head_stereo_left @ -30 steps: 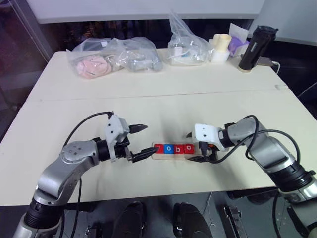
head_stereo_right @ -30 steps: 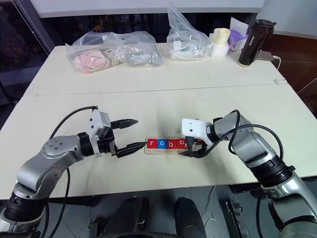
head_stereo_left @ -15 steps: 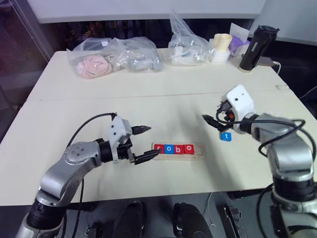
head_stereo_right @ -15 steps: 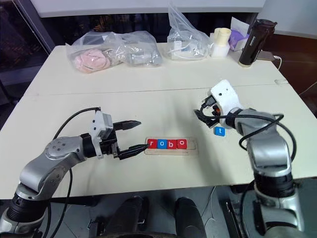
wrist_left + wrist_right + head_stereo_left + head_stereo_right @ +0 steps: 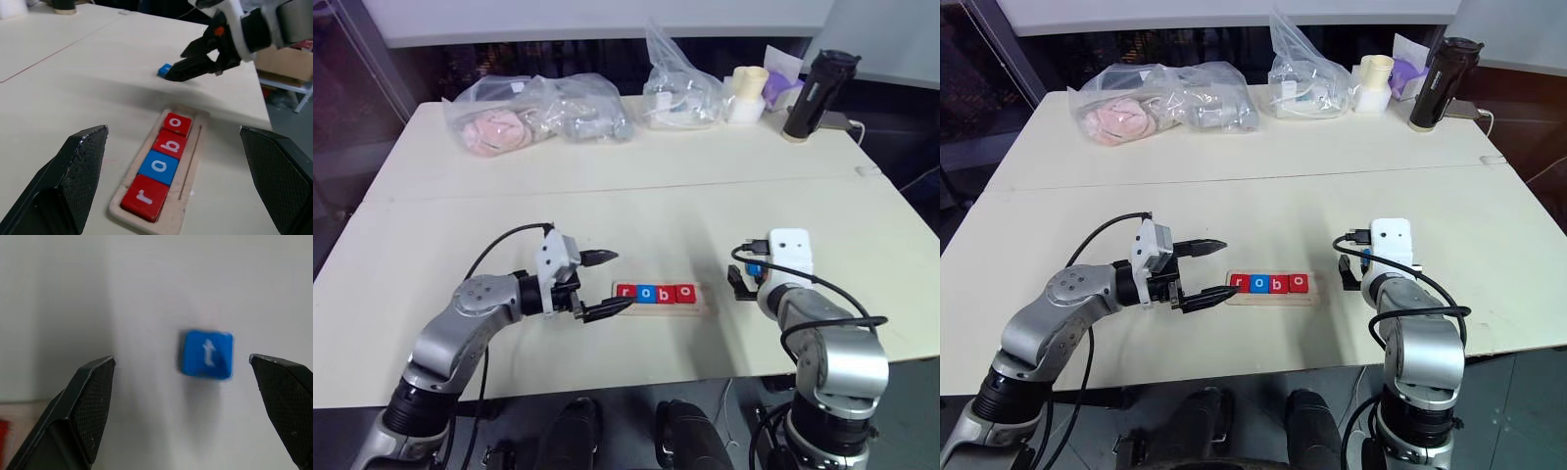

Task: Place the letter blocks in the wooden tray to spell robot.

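The wooden tray (image 5: pixel 703 304) lies near the table's front edge. It holds a red r (image 5: pixel 626 292), blue o (image 5: pixel 646 293), red b (image 5: pixel 666 293) and red o (image 5: pixel 685 292), with bare wood at its right end. A blue t block (image 5: pixel 208 354) lies flat on the table to the right of the tray. My right gripper (image 5: pixel 180 360) hangs open just above it, a finger on each side and neither touching. My left gripper (image 5: pixel 607 284) stands open at the tray's left end, pointing along the row, with nothing between its fingers.
Clear plastic bags (image 5: pixel 538 117) with soft things lie along the table's back, beside another bag (image 5: pixel 680 93). A cream cup (image 5: pixel 749 93) and a black bottle (image 5: pixel 818 93) stand at the back right. A seam (image 5: pixel 607 191) crosses the table.
My right gripper left the tray's right end, swung right and rolled over. It now points down over the t block. The left gripper stayed by the tray.
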